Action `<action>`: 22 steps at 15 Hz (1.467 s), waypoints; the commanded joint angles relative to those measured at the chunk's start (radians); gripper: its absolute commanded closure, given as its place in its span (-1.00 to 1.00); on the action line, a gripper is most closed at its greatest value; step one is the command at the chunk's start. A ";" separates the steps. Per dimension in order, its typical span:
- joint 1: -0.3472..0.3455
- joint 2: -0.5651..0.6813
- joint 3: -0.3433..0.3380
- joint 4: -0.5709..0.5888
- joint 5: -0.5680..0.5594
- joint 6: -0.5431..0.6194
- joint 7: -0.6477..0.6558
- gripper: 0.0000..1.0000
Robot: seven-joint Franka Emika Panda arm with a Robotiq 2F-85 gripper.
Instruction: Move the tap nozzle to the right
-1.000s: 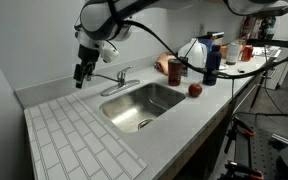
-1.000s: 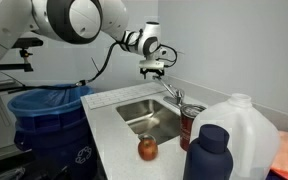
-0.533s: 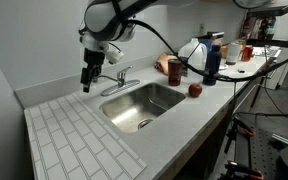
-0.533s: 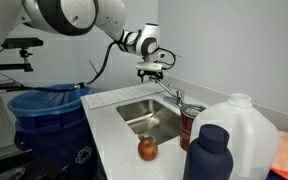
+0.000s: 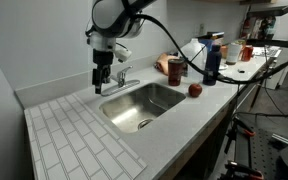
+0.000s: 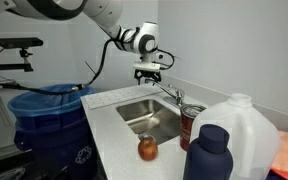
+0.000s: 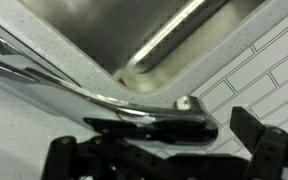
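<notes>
Over the back rim of sink basin (image 5: 144,103), in an exterior view, pincer (image 5: 102,84) hangs tips-down right beside tap nozzle (image 5: 114,86); contact unclear. Apple (image 5: 195,89) sits on table (image 5: 74,130) near basin's far corner.

Seen in an exterior view, pincer (image 6: 147,76) is above nozzle's free end, tap nozzle (image 6: 170,94) slanting over the counter behind the basin.

Wrist view: pincer (image 7: 159,145) w/ fingers (image 7: 269,150) spread wide, gripping nothing; tap nozzle (image 7: 84,92) crosses just ahead of the gap.

The tap nozzle (image 5: 116,82) stands behind the sink (image 5: 154,97), the apple (image 5: 195,90) near its far corner.
</notes>
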 commanded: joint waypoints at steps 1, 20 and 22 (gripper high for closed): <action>-0.002 -0.084 -0.015 -0.108 0.010 -0.061 0.018 -1.00; -0.010 -0.283 -0.102 -0.388 -0.025 -0.096 0.032 -1.00; -0.010 -0.295 -0.106 -0.402 -0.030 -0.094 0.032 -1.00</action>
